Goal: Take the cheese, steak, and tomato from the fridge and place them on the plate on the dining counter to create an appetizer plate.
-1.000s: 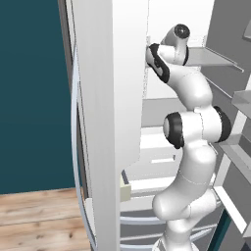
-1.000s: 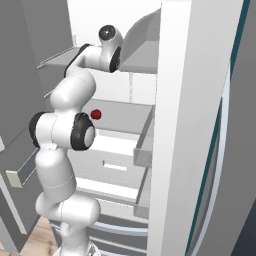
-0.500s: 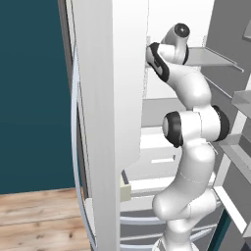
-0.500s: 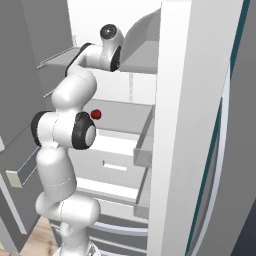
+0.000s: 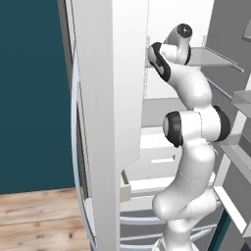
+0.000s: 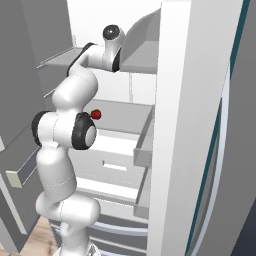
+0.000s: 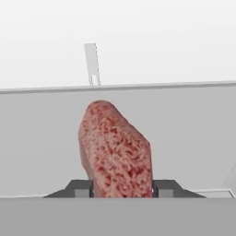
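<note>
Gripper (image 7: 122,190) sitting w/ fingers (image 7: 79,189) clamped on both sides of steak (image 7: 115,150), which is lying on grey fridge (image 5: 110,98) shelf (image 7: 193,133). Tomato (image 6: 96,114) resting on lower shelf.

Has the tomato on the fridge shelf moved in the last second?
No. The tomato sits at the same spot on the grey shelf, beside the arm's elbow.

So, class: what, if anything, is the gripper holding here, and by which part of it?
The gripper has its fingers against the two sides of the steak, at the end nearest the hand. Whether the grip is fully tight cannot be told.
</note>
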Tool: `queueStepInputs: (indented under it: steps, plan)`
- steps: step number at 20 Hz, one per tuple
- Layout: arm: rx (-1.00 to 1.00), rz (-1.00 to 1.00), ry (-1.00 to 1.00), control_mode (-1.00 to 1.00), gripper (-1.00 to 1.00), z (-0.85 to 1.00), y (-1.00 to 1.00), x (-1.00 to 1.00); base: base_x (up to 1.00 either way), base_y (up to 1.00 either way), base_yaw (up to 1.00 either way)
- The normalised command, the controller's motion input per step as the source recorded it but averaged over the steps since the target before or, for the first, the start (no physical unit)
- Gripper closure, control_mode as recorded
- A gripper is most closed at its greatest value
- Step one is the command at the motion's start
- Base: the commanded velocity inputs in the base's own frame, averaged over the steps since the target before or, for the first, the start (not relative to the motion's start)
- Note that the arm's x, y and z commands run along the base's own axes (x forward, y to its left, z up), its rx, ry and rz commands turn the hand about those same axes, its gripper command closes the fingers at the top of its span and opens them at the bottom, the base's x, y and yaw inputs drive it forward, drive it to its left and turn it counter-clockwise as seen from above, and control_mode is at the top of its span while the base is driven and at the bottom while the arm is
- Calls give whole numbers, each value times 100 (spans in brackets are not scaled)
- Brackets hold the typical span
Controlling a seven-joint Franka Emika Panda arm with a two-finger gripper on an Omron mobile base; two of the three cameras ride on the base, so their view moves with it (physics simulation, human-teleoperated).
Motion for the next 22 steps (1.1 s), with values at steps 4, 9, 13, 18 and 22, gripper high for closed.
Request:
queueStepInputs:
  steps: [4,9,13,18,22]
  plan:
    - [0,0,0,-100,100,-1,0,0,0,0,0]
    - [0,0,-3,-100,100,-35,0,-63,0,0,0]
    - [0,0,-13,-100,100,-50,0,-100,0,0,0]
    - [0,1,-26,-100,100,-46,15,-100,0,0,0]
    - [0,6,-11,-100,100,19,8,-100,0,0,0]
